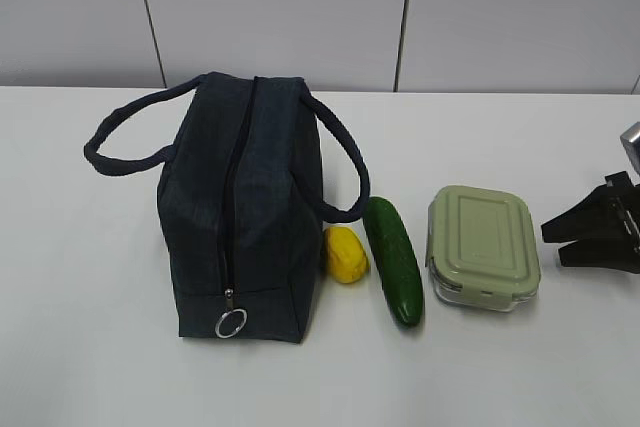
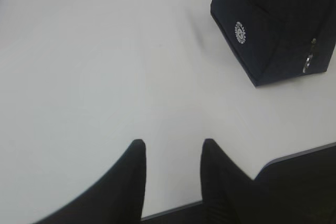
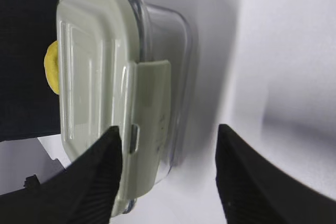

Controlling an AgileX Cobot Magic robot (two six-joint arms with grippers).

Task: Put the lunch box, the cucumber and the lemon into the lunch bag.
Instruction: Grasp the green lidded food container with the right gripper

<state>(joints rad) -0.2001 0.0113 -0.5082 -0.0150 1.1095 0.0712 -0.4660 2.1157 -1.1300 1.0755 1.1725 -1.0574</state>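
Bench (image 1: 80, 347): white, carrying all items; grey panelled wall running behind.
Lunch bag (image 1: 240, 207): dark navy, sitting left of centre in ext. view, end-on to cam. Black top zipper running down the middle, looking closed; silver ring pull (image 1: 230, 324) hanging at the near end. Two loop handles spreading out to left and right. In left wrist view, bag showing at upper right of frame, w/ small round white logo on its side.
Lemon (image 1: 345, 254): yellow, lying just right of the bag's lower corner, touching or nearly touching it; cannot tell which. A sliver also showing at left edge of right wrist view, behind the box.
Cucumber (image 1: 393, 260): dark green, lying lengthwise just right of the lemon, between lemon and box.
Lunch box (image 1: 484, 246): sage-green lid on clear base, sitting right of the cucumber, small gap between them. Lid on, side clip down in right wrist view.
Left hand (image 2: 172, 153): hovering over bare bench at bottom of left wrist view, fingers partly apart, holding nothing; well apart from the bag.
Right hand (image 3: 168, 139): entering at right edge of ext. view. In right wrist view, fingers standing wide apart either side of the box's clip end; left finger at the lid edge, contact unclear; right finger clear of the base. No grip showing.
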